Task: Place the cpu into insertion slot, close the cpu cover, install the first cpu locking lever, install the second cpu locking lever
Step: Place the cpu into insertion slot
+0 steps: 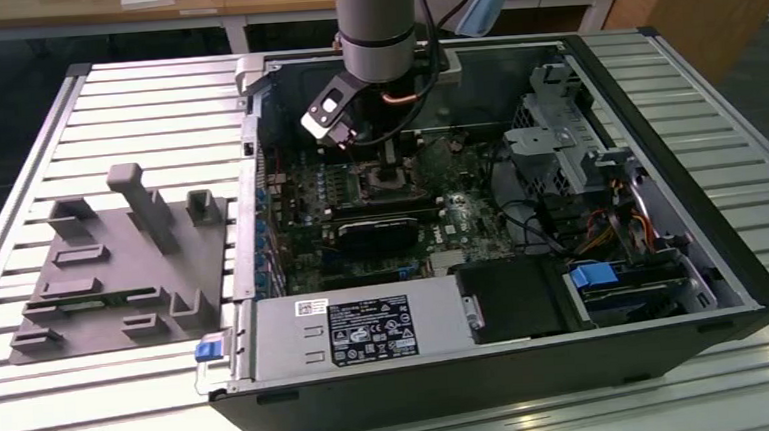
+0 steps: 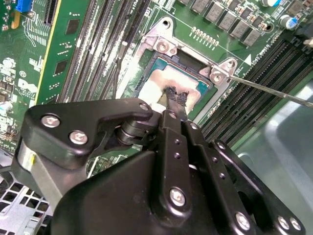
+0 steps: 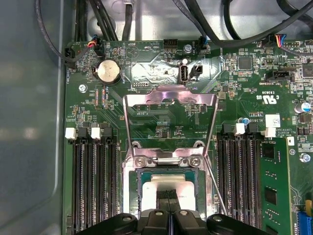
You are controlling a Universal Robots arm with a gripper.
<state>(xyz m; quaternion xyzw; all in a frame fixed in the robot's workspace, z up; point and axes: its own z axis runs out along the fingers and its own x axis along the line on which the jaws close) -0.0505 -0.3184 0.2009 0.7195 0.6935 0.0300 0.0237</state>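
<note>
Black gripper (image 2: 176, 100), squeezed together, touches the cpu (image 2: 164, 78) sitting in the insertion slot (image 1: 394, 187), upper middle of the exterior view. Placing looks done. The cpu cover (image 3: 168, 95) stands open; closing it calls for a gentle push.

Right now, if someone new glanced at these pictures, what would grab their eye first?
In the exterior view, the arm reaching down into an open computer case on the slatted table. In the second wrist view, the black gripper, fingertips together, is right over the pale cpu lying in the insertion slot on the green board. In the first wrist view, the cpu cover is swung open.
</note>
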